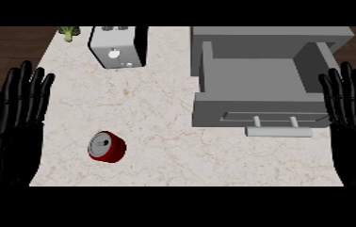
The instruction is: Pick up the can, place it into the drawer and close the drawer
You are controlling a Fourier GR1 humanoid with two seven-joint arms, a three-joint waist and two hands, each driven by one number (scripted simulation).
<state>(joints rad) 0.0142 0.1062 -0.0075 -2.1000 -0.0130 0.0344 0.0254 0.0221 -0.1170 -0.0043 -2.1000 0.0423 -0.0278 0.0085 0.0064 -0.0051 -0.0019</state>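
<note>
Red can (107, 147): short, silver lid with a dark opening showing, body tilted. Sits on the pale marbled desk (160, 108), front left, well apart from the grey drawer (257, 80), which stands open at right, pale handle (278, 132) at its front. Left hand (21, 108) at left edge, right hand (342, 103) at right edge: both wide, fingers straight, holding nothing. Toaster (117, 47) at back left.

can (106, 147): 1 | drawer (208, 110): 1 | toaster (115, 49): 1 | green vegetable (68, 33): 1 | left hand (21, 110): 1 | right hand (342, 106): 1
</note>
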